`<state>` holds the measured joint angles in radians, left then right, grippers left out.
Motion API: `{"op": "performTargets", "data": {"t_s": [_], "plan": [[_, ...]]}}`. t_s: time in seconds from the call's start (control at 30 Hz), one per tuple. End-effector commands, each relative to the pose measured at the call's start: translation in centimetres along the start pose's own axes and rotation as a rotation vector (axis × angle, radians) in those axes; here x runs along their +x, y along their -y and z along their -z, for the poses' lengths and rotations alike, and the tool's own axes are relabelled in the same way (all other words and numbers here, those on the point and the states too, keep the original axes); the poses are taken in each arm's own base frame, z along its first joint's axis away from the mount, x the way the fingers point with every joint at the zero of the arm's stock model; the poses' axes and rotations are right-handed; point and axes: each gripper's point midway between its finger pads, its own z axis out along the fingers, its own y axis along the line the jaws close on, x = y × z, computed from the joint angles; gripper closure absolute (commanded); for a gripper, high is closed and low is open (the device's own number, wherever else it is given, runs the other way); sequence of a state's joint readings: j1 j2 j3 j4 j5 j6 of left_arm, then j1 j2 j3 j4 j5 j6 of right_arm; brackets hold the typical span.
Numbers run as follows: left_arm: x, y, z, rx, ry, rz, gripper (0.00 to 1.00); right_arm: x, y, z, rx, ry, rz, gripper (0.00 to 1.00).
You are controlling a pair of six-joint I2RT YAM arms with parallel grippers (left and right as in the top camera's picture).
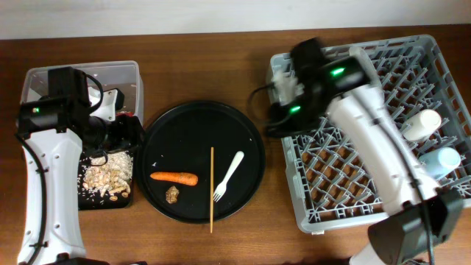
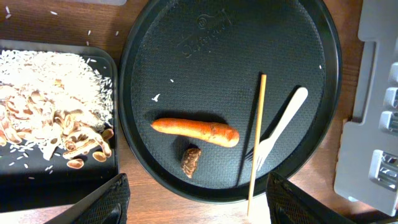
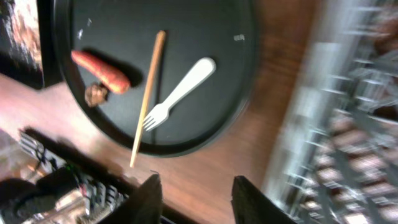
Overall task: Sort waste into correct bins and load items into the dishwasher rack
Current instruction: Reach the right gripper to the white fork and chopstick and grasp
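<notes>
The orange carrot (image 1: 174, 177) lay on its side in the lower half of the large round black tray (image 1: 199, 121). The small brown lump (image 1: 173, 194) sat just below it and close beside it. To the right, the thin wooden chopstick (image 1: 212, 189) lay lengthwise, its lower end past the tray's rim. The white plastic fork (image 1: 229, 175) lay slantwise beside it, tines toward the chopstick.

Left of the round tray stood the shallow black rectangular tray (image 2: 115, 74), which held the beige food scraps (image 1: 107, 177) and scattered rice. Behind it stood the clear plastic tub (image 1: 81, 68). Its contents were mostly hidden by the left arm and could not be named.

On the right stood the grey dishwasher rack (image 1: 346, 173). At its right side it held the small whitish cup (image 1: 423, 124) and the light blue cup (image 1: 441, 160).

All items rested on a brown wooden table (image 1: 221, 62), with a pale wall (image 1: 221, 15) along its far edge.

The left gripper (image 2: 196, 183) hung by the left rim of the round tray, fingers spread wide and holding nothing. The right gripper (image 3: 196, 186) hung above the bare table between the round tray and the rack, fingers likewise parted and empty. Its view was blurred.

Count: one carrot, one lump, one chopstick, one fork, two cups, two bins, one rack.
</notes>
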<state>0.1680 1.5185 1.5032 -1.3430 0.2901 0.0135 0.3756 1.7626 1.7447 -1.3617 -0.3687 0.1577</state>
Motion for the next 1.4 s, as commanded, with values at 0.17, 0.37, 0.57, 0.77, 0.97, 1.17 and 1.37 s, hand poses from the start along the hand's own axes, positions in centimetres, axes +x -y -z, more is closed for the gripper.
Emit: {"op": "performTargets", "data": {"t_s": [0.17,0.37,0.57,0.77,0.97,1.17,1.37], "plan": [[0.6,-0.4,-1.0,0.000,-0.016,0.009,0.30,2.7,-5.6,-11.2,0.085,-0.054,-0.101,0.48],[0.6,-0.4,-1.0,0.000,-0.016,0.009,0.30,3.9,-6.2,-17.2,0.160,-0.079,-0.132,0.38],[0.6,-0.4,-1.0,0.000,-0.016,0.009,0.30,4.6,-4.7,-20.6,0.243,-0.106,-0.236,0.40],[0.6,-0.4,-1.0,0.000,-0.016,0.009,0.30,5.5,-3.1,-22.9,0.306,-0.148,-0.298,0.54],[0.6,-0.4,-1.0,0.000,-0.016,0.009,0.30,5.9,-2.7,-23.0,0.320,-0.164,-0.303,0.89],[0.6,-0.4,-1.0,0.000,-0.018,0.009,0.30,3.5,-0.6,-18.7,0.355,-0.128,-0.338,0.96],[0.6,-0.4,-1.0,0.000,-0.017,0.009,0.30,0.7,1.7,-8.2,0.381,-0.056,-0.208,0.96]]}}
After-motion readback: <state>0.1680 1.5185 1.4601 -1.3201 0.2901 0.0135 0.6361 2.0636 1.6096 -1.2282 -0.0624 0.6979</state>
